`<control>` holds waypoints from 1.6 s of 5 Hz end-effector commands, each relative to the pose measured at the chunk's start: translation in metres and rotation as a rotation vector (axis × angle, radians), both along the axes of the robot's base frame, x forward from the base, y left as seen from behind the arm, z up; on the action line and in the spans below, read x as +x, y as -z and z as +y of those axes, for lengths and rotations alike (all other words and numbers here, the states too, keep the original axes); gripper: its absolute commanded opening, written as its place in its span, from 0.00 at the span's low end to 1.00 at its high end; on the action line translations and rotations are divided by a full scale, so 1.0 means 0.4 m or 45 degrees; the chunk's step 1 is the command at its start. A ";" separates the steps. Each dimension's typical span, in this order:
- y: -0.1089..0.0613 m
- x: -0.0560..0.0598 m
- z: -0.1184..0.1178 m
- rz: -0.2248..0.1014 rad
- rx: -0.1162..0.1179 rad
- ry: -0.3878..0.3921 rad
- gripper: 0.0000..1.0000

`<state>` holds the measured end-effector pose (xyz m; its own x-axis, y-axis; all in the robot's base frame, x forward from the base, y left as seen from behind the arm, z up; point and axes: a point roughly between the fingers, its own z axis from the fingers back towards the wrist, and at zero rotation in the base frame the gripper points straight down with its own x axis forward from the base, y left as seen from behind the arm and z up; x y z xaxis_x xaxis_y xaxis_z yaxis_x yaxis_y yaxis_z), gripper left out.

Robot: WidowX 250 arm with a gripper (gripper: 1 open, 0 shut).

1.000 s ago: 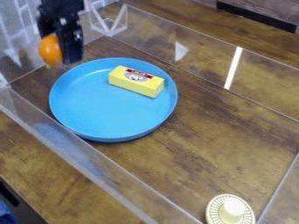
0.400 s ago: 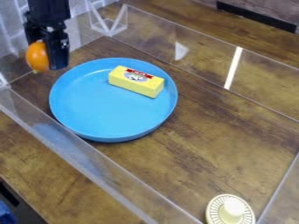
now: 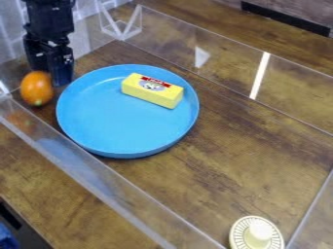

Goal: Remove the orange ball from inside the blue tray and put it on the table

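The orange ball (image 3: 35, 88), round with no long axis, sits on the surface (image 3: 247, 136) left of the blue tray (image 3: 104, 131). The end effector (image 3: 50, 66) points straight down just above it, jaws apart, gripping nothing.

My view of the table (image 3: 247, 146) and what sits on it

Dark wood-grain top with a glossy sheen and clear panel edges. I see the orange ball (image 3: 35, 88) resting on it just below and left of the gripper (image 3: 49, 60), beside the blue tray (image 3: 111, 131), which lies right of the gripper; a cream ribbed lid (image 3: 256, 234) sits far off at the near right edge
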<state>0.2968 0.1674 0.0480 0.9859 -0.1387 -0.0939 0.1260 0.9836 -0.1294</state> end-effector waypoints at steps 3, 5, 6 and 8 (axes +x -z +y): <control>-0.034 0.013 0.049 -0.081 0.052 -0.016 1.00; -0.017 0.013 0.063 -0.082 0.058 -0.009 1.00; -0.008 0.012 0.067 -0.078 0.057 -0.014 1.00; 0.009 0.009 0.075 -0.072 0.052 -0.027 0.00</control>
<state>0.2978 0.1858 0.0293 0.9872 -0.1372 -0.0813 0.1274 0.9850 -0.1162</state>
